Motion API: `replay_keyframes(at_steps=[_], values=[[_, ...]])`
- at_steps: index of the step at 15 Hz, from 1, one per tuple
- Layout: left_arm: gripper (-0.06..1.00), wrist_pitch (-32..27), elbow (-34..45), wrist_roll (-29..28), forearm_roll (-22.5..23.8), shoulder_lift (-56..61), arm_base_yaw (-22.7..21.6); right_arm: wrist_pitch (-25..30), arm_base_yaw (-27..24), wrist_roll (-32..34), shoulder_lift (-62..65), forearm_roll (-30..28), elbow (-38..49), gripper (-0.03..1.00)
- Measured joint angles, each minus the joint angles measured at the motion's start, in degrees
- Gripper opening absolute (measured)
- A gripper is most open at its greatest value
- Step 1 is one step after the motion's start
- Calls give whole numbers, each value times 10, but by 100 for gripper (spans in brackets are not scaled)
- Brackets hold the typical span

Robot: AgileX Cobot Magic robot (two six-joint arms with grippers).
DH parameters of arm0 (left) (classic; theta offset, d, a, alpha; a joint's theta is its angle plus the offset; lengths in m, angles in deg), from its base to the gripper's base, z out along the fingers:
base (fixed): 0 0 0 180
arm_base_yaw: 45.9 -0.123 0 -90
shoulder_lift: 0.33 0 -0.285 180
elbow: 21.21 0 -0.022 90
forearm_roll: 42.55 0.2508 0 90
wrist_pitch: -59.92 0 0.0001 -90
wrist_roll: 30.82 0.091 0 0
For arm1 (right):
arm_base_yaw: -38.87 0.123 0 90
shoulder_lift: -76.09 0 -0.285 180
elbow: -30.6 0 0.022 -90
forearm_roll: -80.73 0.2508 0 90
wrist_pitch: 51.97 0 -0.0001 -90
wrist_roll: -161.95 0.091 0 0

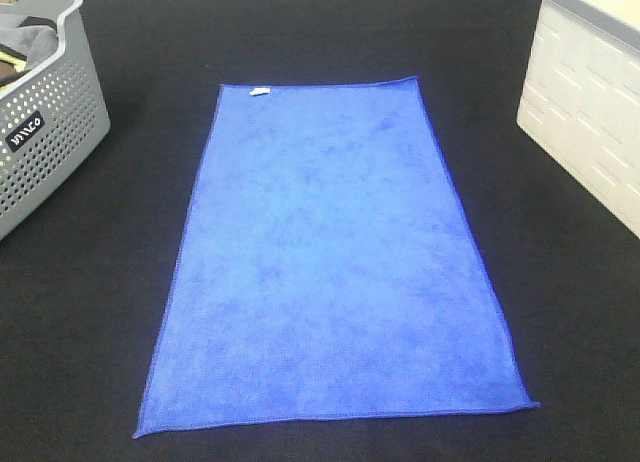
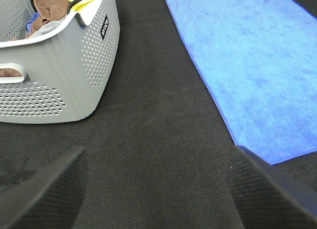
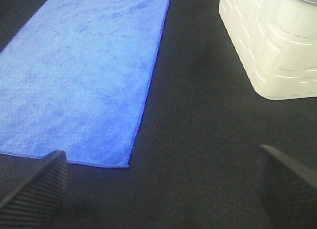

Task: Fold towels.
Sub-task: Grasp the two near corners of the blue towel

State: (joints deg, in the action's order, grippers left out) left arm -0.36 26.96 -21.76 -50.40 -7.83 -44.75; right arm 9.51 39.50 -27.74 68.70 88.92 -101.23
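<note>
A royal-blue towel (image 1: 335, 257) lies flat and fully spread on the black table, its small white tag (image 1: 258, 91) at the far edge. It also shows in the left wrist view (image 2: 252, 65) and the right wrist view (image 3: 79, 75). Neither gripper shows in the exterior high view. My left gripper (image 2: 158, 189) is open and empty above the black cloth, between the grey basket and the towel's near left corner. My right gripper (image 3: 161, 182) is open and empty above the black cloth beside the towel's near right corner.
A perforated grey basket (image 1: 50, 132) with cloths in it stands at the far left; it also shows in the left wrist view (image 2: 74, 75). A white crate (image 1: 590, 112) stands at the far right, also in the right wrist view (image 3: 272, 45).
</note>
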Motion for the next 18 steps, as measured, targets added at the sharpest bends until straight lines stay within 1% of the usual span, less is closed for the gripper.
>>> replay_keyframes(at_steps=[18], values=[[74,0,0,0,0,0,0,0,0,0,0,0,0,94]])
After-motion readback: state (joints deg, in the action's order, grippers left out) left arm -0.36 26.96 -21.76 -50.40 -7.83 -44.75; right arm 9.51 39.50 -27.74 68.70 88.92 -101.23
